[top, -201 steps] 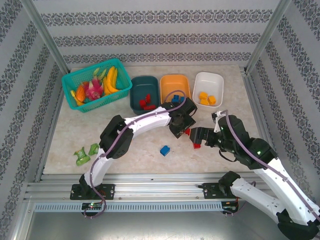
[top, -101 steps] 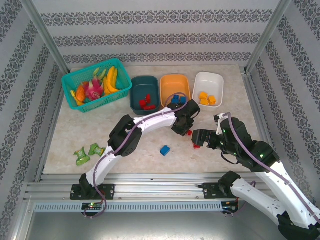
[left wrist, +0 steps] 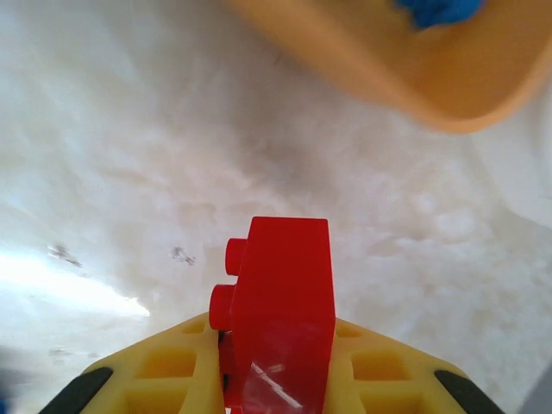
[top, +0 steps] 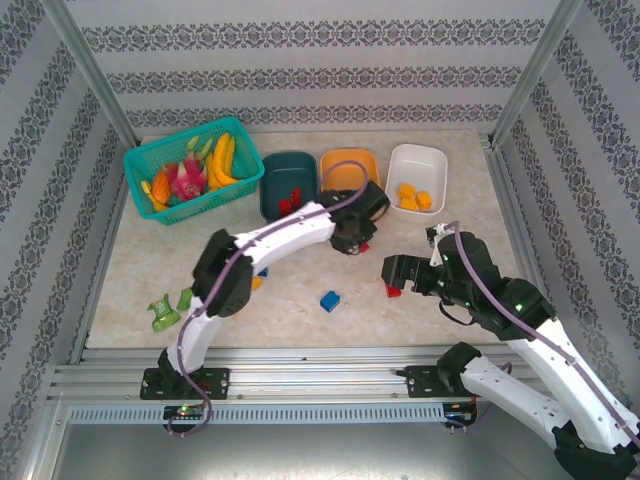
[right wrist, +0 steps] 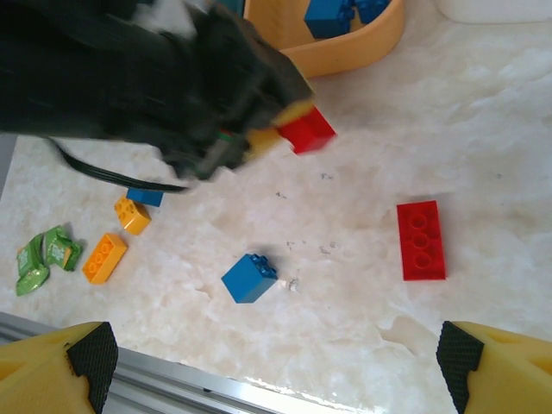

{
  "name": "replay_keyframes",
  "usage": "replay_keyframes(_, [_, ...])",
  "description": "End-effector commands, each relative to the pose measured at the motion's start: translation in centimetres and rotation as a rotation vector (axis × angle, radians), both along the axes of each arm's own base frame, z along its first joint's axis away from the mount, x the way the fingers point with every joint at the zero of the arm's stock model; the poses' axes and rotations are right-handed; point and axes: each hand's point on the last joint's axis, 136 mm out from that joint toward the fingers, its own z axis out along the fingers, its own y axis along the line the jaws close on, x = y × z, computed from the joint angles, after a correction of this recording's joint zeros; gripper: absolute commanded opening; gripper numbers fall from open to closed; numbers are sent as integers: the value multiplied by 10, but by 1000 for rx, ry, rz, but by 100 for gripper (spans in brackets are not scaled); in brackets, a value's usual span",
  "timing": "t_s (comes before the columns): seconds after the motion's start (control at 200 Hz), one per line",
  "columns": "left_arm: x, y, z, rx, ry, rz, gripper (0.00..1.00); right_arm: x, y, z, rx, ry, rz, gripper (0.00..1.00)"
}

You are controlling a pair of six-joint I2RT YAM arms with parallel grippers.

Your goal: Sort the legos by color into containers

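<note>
My left gripper (top: 357, 240) is shut on a red lego (left wrist: 280, 302), held just above the table in front of the orange tub (top: 350, 163). That tub holds blue legos (right wrist: 328, 15). The dark teal tub (top: 285, 180) holds red legos (top: 290, 203), and the white tub (top: 415, 165) holds orange-yellow ones (top: 414, 197). My right gripper (right wrist: 276, 358) is open and hovers above a blue lego (right wrist: 249, 278) and a flat red lego (right wrist: 420, 240). Two orange legos (right wrist: 116, 237) and a small blue one (right wrist: 145, 197) lie further left.
A teal mesh basket (top: 190, 170) of toy fruit stands at the back left. A small green item (top: 165, 310) lies near the front left. The left arm (top: 280, 240) stretches across the middle of the table. A metal rail (right wrist: 172, 379) borders the near edge.
The left gripper has carried the red lego a little back and left, toward the tubs, and its elbow has swung left. The right gripper has hardly moved.
</note>
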Motion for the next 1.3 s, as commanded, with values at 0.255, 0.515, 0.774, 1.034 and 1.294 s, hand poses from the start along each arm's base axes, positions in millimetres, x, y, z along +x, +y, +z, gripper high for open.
replay_keyframes(0.255, [113,110,48,158,-208,-318,19,59,49,27,195,6,40,97])
replay_keyframes(0.515, [175,127,10,195,-246,-340,20,117,48,21,206,98,-92,97])
replay_keyframes(0.774, [183,133,-29,221,-177,-339,20,143,51,15,219,141,-139,97])
replay_keyframes(1.034, [182,135,-42,211,-146,-337,25,143,53,6,223,161,-144,97])
replay_keyframes(1.294, [171,135,-50,200,-85,-347,44,144,54,3,215,170,-137,96])
